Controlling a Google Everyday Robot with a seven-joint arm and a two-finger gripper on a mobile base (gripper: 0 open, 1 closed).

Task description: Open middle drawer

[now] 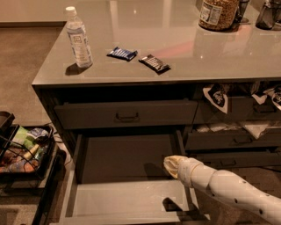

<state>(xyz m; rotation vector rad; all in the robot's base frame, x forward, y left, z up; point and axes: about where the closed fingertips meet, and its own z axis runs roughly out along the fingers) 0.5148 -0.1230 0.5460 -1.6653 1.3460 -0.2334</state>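
The middle drawer [127, 203] is pulled far out toward me, showing its pale grey flat inside; its front lies at the bottom edge of the view and its pull is hidden. Above it, the slim top drawer [88, 115] is closed, with a loop pull at centre. My gripper [171, 163], at the tip of a white arm coming in from the lower right, hovers over the right rear part of the open drawer, close to its right side wall. It holds nothing that I can see.
On the countertop [184, 48] stand a water bottle [78, 38], two snack bars [122, 53] [154, 63] and a jar [217, 13]. Narrower drawers [228, 139] with snack bags sit to the right. A black rack [22, 151] of items stands on the floor at left.
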